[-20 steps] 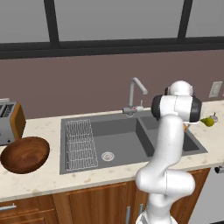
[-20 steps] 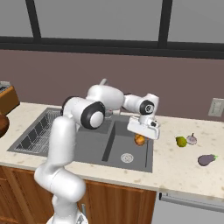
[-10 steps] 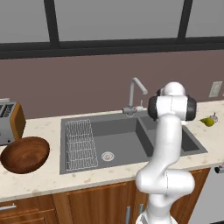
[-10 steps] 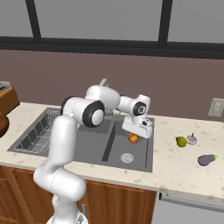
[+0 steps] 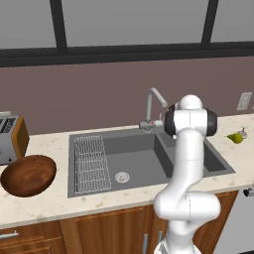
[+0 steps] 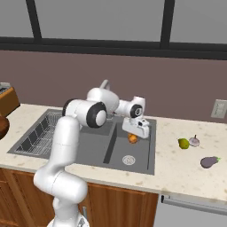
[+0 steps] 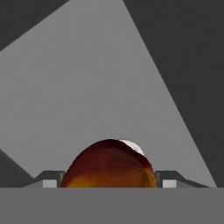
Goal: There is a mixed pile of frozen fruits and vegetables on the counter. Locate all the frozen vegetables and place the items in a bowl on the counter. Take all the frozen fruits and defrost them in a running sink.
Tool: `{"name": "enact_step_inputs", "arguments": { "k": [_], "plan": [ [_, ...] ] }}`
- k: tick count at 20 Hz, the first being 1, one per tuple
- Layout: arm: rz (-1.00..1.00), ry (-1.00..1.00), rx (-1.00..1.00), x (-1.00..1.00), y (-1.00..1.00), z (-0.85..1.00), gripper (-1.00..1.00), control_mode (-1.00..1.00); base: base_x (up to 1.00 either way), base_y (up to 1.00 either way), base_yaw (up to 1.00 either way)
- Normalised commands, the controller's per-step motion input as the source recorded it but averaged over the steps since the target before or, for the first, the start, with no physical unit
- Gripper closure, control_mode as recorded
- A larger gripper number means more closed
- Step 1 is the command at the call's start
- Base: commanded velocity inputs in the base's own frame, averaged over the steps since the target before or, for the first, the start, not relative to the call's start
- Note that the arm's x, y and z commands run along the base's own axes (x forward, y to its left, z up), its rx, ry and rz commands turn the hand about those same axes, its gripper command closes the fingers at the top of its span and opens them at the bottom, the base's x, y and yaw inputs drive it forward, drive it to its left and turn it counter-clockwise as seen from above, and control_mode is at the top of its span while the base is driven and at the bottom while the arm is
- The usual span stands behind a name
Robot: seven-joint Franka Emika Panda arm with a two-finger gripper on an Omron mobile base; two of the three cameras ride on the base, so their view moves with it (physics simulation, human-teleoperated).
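Clamped between the claw's [image 6: 133,138] two fingers is the round orange fruit [image 6: 132,138], hanging above the smaller right basin of the dark grey sink [image 6: 88,153]; in the hand view the orange fruit [image 7: 108,164] sits between the tips over the grey basin floor. On the counter [image 6: 186,170] right of the sink lie the yellow-green pear [image 6: 183,143], the pale bulb [image 6: 194,141] just beside it, and the purple eggplant [image 6: 209,162] nearer the front edge. Far left on the counter, the wooden bowl [image 5: 28,174] sits beside a toaster [image 5: 12,139].

The gripper [image 6: 133,135] is drawn back and lowered over the smaller basin of the sink [image 6: 141,157]. The orange fruit [image 6: 132,138] (clamped between the fingers) is carried down with it.
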Motion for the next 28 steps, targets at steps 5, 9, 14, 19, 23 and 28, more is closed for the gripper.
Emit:
{"name": "enact_step_inputs", "arguments": {
  "k": [5, 9, 14, 19, 23, 28],
  "plan": [
    [-0.03, -0.16, -0.17, -0.03, 0.06, -0.33, 1.00, -1.00, 0.00, 0.00, 0.00],
    [-0.04, -0.01, 0.02, -0.01, -0.10, -0.11, 1.00, -1.00, 0.00, 0.00, 0.00],
    [-0.01, -0.01, 0.03, 0.10, -0.14, -0.20, 1.00, -1.00, 0.00, 0.00, 0.00],
    [-0.01, 0.00, 0.03, 0.09, -0.16, -0.35, 1.00, -1.00, 0.00, 0.00, 0.00],
    [0.00, -0.01, 0.00, 0.14, -0.02, -0.31, 1.00, -1.00, 0.00, 0.00, 0.00],
    [0.00, -0.02, 0.01, 0.10, 0.00, -0.24, 1.00, -1.00, 0.00, 0.00, 0.00]
  ]
}}
